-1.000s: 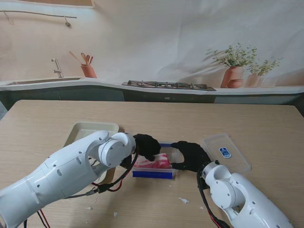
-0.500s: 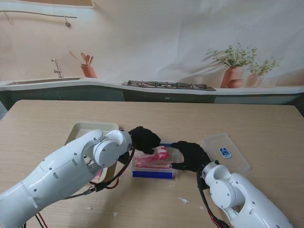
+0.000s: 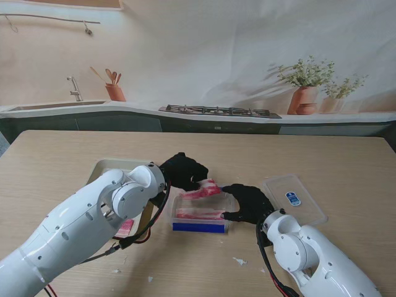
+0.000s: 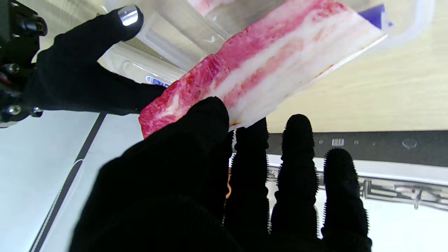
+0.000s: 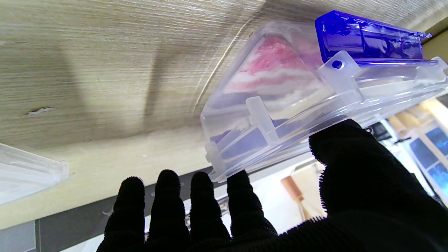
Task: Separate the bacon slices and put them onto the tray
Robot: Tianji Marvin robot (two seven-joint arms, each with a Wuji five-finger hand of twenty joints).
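My left hand (image 3: 183,170) is shut on a pink-and-white bacon slice (image 3: 202,189), held in the air over the clear box. In the left wrist view the bacon slice (image 4: 266,66) is pinched between thumb and fingers (image 4: 206,119). The clear plastic box (image 3: 224,200) with a blue front edge holds more bacon (image 3: 199,214). My right hand (image 3: 249,202) rests against the box's right end, thumb and fingers (image 5: 339,157) on its corner (image 5: 266,115). The cream tray (image 3: 106,167) lies to the left, mostly behind my left arm.
The box's clear lid (image 3: 296,197) lies on the table to the right of my right hand. A bacon slice on the tray shows beside my left forearm. Small white scraps (image 3: 239,261) dot the near table. A counter with sink and hob runs along the far edge.
My left hand has lifted a bacon slice out of the box and drawn it up and slightly back. The right hand has stayed against the box.
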